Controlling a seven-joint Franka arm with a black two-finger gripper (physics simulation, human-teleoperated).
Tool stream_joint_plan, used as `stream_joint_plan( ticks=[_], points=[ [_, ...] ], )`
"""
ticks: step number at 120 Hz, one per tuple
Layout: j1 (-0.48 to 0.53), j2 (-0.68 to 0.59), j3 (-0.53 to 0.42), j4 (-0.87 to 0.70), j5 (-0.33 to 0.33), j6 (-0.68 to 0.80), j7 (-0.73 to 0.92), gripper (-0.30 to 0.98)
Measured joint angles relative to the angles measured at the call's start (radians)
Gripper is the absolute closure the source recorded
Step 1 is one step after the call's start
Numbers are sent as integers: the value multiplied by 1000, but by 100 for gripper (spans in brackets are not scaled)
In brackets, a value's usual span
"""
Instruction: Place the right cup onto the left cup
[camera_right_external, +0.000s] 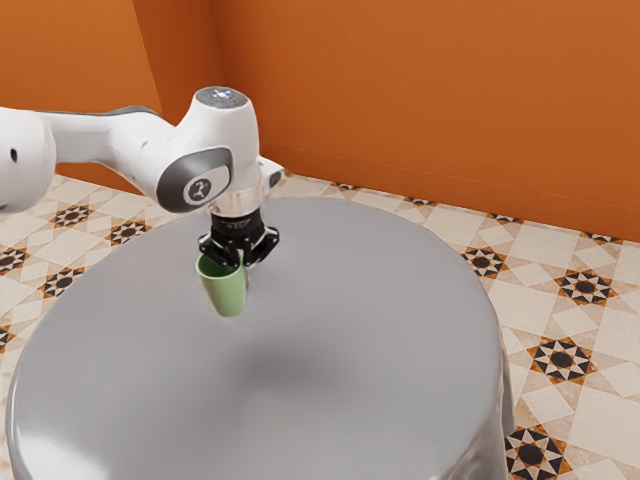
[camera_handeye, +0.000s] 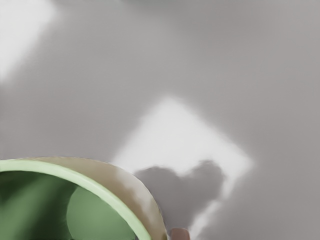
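Observation:
At the far rim of the green cup (camera_right_external: 225, 290), my gripper (camera_right_external: 242, 263) points down, shut on the cup's wall. One finger is over the mouth and the other outside. The cup leans slightly in the exterior view. Just behind its side, toward the exterior view's right, a sliver of a pale thing shows, mostly hidden. In the wrist view the green cup (camera_handeye: 92, 215) opens toward the camera, and a beige cup (camera_handeye: 142, 197) curves out from under its rim. Whether the two cups touch, I cannot tell.
The round table (camera_right_external: 350, 350) has a grey cover and its edge curves around the cups. A small reddish-brown piece (camera_handeye: 180, 234) shows beside the beige cup, and a shadow with bright patches falls on the tabletop. An orange wall (camera_right_external: 420, 100) stands beyond the table.

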Motion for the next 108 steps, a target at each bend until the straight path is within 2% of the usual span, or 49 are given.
stream_joint_plan(
  ticks=[37, 74, 108],
  points=[
    [-6, 69, 37, 174, 29, -68, 102, 78],
    [-2, 114, 95, 255, 43, -102, 204, 78],
    [-2, 228, 114, 401, 44, -113, 299, 78]
  ],
)
